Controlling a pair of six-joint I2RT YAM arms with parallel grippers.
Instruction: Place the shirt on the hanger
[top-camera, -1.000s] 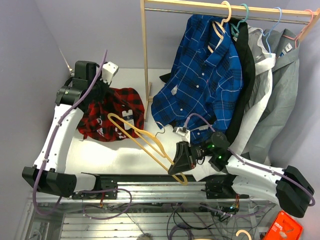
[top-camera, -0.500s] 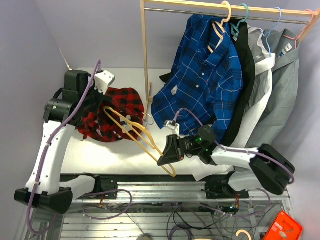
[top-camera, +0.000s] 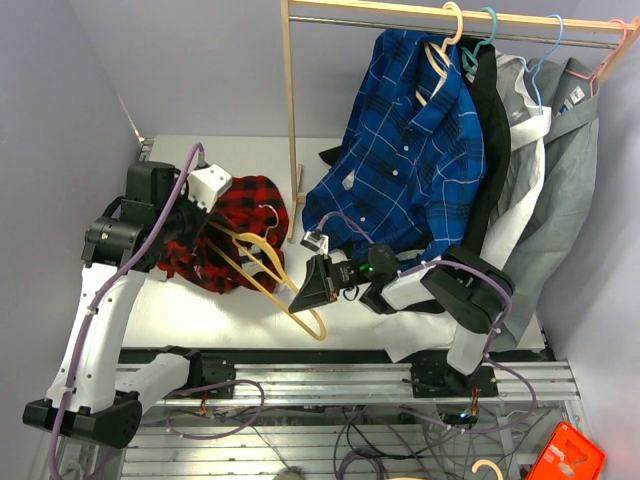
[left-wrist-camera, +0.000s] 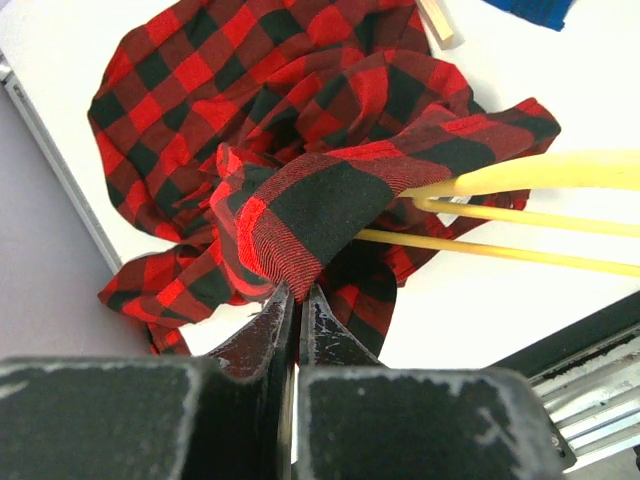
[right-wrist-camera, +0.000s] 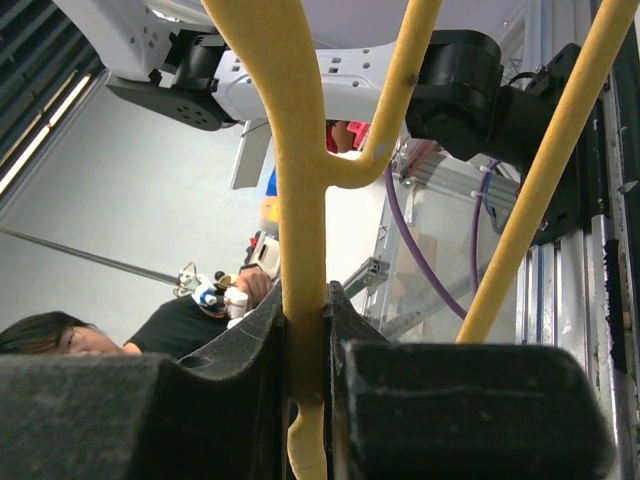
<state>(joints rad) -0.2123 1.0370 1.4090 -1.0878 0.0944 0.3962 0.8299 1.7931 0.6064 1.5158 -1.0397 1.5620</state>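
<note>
Both arms are converging: the right gripper (right-wrist-camera: 305, 310), jaws clamped on the hanger (right-wrist-camera: 300, 180), is carrying it leftward, so its far end is now reaching into the shirt (left-wrist-camera: 300, 200). The left gripper (left-wrist-camera: 297, 300) is pinching a fold of that shirt tight, bunched over the table's (top-camera: 200, 305) left side. Threading a shoulder is probably beginning. No lettering or label is showing legibly.

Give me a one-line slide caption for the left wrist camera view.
Left gripper pinches a fold of the shirt, with the hanger reaching in under the fabric.
</note>
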